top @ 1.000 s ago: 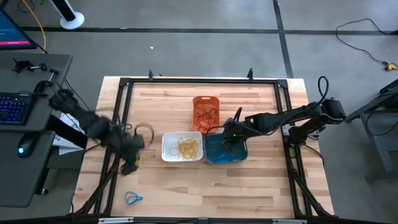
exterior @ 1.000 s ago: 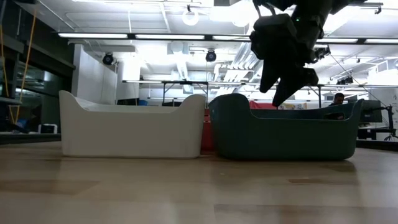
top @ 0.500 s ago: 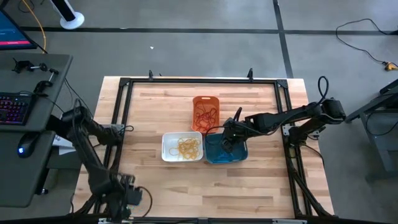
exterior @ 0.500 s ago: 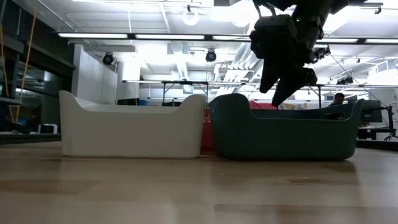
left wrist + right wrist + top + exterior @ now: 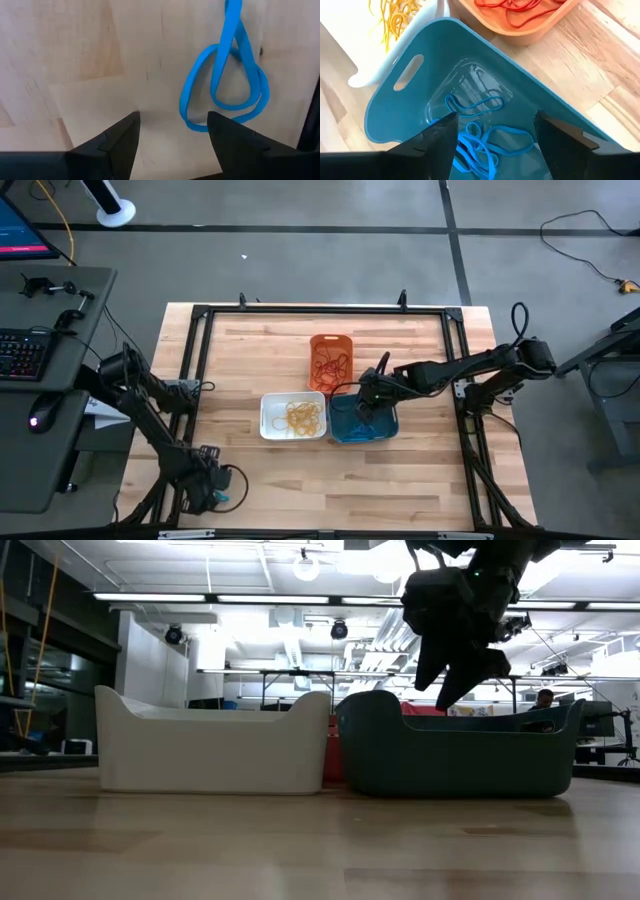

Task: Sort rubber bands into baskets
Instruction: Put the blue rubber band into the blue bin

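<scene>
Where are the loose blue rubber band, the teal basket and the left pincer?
loose blue rubber band [image 5: 225, 95], left wrist view, loop's strand.
teal basket [image 5: 485, 50], right wrist view, side wall.
left pincer [image 5: 172, 127], left wrist view, between open fingertips.

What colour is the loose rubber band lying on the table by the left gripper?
Blue. The loose rubber band shows best in the left wrist view, ahead of the left gripper.

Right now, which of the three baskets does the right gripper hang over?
The teal-blue basket, holding blue rubber bands. The right gripper hangs open above it; the white basket and orange-red basket beside it have no gripper over them.
</scene>
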Robot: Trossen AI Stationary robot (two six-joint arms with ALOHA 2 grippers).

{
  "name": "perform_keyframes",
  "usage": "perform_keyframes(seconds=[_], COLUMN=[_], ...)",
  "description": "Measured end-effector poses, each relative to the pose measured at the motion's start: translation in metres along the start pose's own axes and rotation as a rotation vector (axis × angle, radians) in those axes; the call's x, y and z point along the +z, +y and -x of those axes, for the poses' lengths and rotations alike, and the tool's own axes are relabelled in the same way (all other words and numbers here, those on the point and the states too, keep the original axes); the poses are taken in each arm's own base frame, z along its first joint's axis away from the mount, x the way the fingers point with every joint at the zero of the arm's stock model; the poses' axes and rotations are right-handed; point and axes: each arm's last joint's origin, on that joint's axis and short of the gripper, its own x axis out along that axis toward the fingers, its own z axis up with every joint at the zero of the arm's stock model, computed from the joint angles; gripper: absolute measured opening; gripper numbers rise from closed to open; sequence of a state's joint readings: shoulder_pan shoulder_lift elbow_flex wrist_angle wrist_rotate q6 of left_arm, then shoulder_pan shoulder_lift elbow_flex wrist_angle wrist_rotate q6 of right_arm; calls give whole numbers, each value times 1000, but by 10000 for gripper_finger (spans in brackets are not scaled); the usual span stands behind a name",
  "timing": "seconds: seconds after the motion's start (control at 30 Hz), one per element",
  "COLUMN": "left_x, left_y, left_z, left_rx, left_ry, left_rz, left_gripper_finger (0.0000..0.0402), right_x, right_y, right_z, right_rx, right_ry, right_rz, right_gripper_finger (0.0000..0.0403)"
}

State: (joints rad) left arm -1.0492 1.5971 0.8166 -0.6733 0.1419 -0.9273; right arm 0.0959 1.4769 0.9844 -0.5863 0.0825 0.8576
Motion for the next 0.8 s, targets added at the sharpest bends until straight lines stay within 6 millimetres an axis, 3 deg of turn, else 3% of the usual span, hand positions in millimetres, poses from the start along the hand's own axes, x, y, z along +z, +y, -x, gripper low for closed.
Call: perform_keyframes(seconds=[0.17,0.33,0.43,0.67,0.8], left_x=[-3,-5,-6,-6,-4], left_y=[4,9,10,12,17], left_z=[-5,-11,-11,-12,-8], left_rx=[0,5,14,43,42], left_ry=[-17,-19,-20,-32,-9], left_rz=[-17,81,119,177,203], left_gripper_finger=[225,214,172,24,2], right_x=[0,0,0,0,1], right_y=[0,0,0,0,-1], right_z=[0,0,0,0,0], right_rx=[-6,-12,-12,-24,-40], right_ry=[-8,-15,-17,-30,-49], right_rz=[-27,-31,-31,-30,-30], right_gripper_finger=[248,248,248,248,248])
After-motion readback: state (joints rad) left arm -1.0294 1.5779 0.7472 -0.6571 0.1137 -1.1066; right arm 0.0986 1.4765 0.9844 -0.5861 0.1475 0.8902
